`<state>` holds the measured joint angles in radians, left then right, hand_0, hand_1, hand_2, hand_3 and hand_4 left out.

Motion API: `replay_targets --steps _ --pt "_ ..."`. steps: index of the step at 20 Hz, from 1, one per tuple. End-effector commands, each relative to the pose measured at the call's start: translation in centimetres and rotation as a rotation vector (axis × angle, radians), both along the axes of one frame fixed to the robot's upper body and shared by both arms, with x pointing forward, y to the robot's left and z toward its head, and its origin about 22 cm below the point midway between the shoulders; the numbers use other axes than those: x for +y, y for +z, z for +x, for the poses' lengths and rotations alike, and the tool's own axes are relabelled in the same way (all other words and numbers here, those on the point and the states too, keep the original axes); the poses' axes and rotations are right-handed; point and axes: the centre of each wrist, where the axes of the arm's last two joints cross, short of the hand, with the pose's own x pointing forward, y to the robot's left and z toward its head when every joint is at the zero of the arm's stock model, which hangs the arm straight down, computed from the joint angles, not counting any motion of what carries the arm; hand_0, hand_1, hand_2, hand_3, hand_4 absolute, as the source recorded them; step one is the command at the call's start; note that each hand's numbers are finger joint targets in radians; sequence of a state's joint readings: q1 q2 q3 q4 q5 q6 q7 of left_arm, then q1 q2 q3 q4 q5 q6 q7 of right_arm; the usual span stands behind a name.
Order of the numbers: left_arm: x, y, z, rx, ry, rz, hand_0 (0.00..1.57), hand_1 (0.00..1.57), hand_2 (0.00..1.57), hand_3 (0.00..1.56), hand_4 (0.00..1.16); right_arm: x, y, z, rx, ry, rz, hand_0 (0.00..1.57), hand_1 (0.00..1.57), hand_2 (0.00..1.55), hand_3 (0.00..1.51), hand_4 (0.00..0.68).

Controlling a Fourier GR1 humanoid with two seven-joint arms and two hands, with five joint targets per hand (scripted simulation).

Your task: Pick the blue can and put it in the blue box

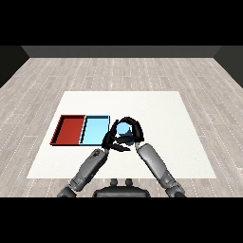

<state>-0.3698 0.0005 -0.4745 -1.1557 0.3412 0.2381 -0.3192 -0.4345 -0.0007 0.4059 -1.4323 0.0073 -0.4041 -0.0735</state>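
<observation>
Right black hand [134, 131] is curled round the small blue cylindrical can [125, 129], just right of the shallow light blue tray [95, 130]. Left black hand [111, 140] sits right up against it, fingers curled near the can. The shallow red tray [69, 129] sits beside the blue one on the white table [166, 114].

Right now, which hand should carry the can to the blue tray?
Right. The right hand is already curled round the blue can, just beside the light blue tray. The left hand sits close beneath the can with its fingers curled, but does not enclose it.
</observation>
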Motion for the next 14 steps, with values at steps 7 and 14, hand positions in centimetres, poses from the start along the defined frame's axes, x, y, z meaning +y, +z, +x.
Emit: replay_targets --steps 7,14 --pt "-1.0 -2.2 -0.7 0.021 -0.019 -0.010 0.00 0.00 0.00 0.00 0.00 2.9 1.1 -0.9 0.029 0.015 0.060 1.46 1.46 1.45 1.38 0.597" --pt "-2.8 -0.2 1.4 0.038 0.062 0.058 0.00 0.00 0.00 0.00 0.57 2.0 -0.4 -0.7 0.035 0.037 0.164 1.47 1.47 1.46 1.39 0.606"
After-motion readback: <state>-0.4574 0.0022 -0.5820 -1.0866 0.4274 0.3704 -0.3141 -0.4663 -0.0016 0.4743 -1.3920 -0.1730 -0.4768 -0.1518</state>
